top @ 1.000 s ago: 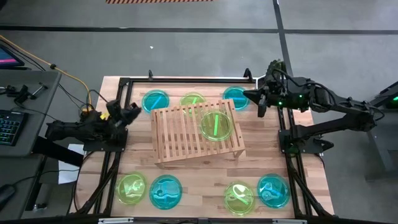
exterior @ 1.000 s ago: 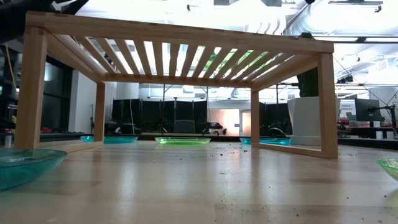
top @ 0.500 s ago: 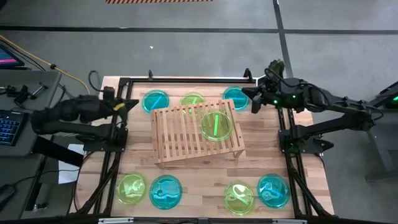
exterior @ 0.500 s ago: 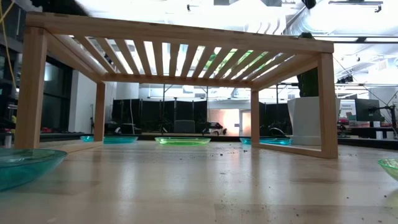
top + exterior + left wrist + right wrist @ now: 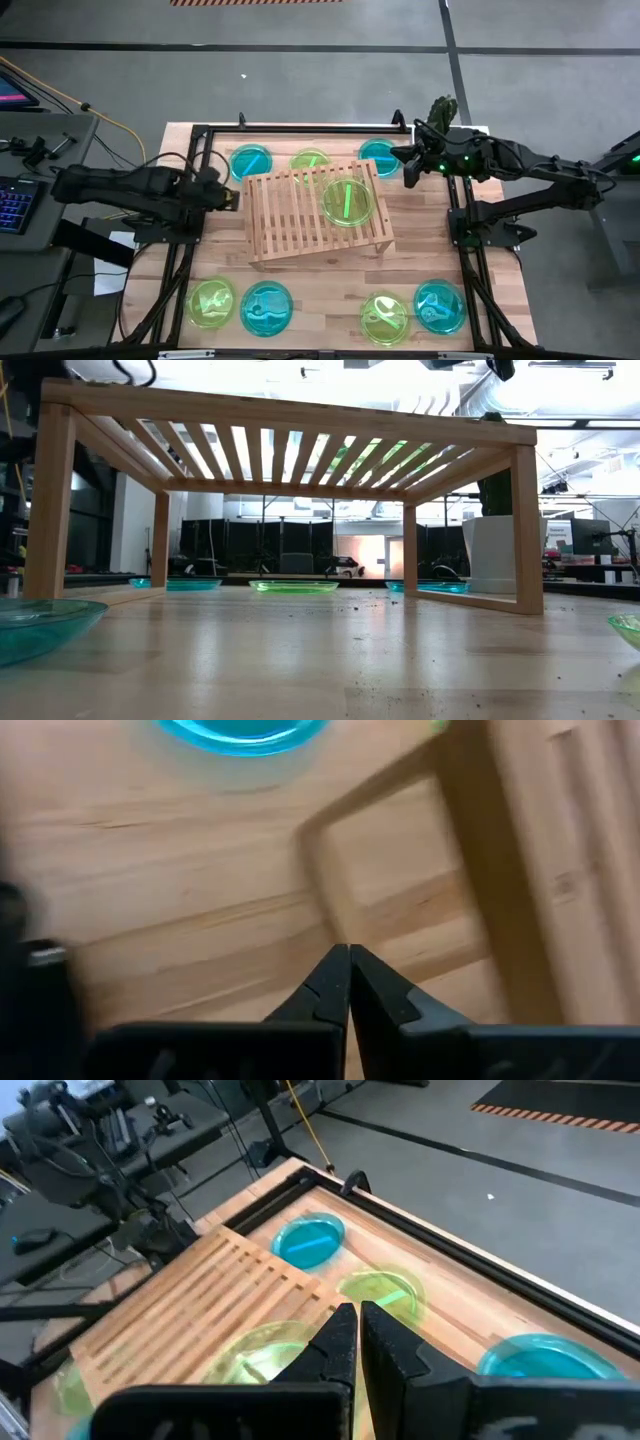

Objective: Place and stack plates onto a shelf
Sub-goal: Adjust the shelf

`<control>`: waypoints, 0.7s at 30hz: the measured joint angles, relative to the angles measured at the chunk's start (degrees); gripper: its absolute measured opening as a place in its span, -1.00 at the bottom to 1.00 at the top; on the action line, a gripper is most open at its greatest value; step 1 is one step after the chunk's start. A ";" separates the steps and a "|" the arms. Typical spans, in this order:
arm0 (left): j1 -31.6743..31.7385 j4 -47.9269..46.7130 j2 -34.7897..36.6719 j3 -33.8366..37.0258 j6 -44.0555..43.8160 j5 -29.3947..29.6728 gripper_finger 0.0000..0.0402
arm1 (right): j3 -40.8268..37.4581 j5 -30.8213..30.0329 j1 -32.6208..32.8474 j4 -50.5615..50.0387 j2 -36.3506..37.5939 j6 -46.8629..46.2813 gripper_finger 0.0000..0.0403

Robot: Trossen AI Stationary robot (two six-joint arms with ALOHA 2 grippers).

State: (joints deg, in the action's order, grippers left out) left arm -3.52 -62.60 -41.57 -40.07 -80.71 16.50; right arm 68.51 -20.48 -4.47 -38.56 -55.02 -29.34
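The wooden slat shelf (image 5: 315, 215) stands on its legs mid-table, with one lime green plate (image 5: 347, 200) lying on its top. Beyond it on the table lie a cyan plate (image 5: 250, 162), a green plate (image 5: 310, 160) and a cyan plate (image 5: 380, 157). Near the front edge lie a green plate (image 5: 212, 302), a cyan plate (image 5: 266, 308), a green plate (image 5: 385, 317) and a cyan plate (image 5: 440, 305). My left gripper (image 5: 232, 199) is shut and empty just off the shelf's left end (image 5: 480, 870). My right gripper (image 5: 408, 168) is shut and empty, raised beside the far right cyan plate (image 5: 545, 1360).
Black frame rails (image 5: 185, 250) run along the table's left and right sides and far edge. A keyboard and cables (image 5: 15, 200) sit on a side desk to the left. Bare tabletop (image 5: 320, 285) lies between the shelf and the near row of plates.
My left arm has swung out over the table, and its gripper has gone a little nearer, up to the shelf's left end. The plates and the shelf have stayed where they were.
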 joint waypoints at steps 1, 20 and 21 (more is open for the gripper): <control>-0.11 1.51 -0.86 0.04 -0.64 0.73 -1.00 | 0.00 0.00 0.00 -0.21 0.01 0.40 -1.00; 7.31 19.15 -19.26 -1.56 3.17 6.73 -1.00 | 0.00 0.66 0.00 -7.61 0.09 1.35 -1.00; 8.38 20.98 -19.92 -1.56 4.32 6.70 -1.00 | 0.00 0.90 0.00 -7.66 0.09 1.35 -1.00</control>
State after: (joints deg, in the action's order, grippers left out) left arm 4.85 -41.62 -61.49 -41.63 -76.39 23.20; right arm 68.51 -19.58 -4.47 -46.21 -54.94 -27.99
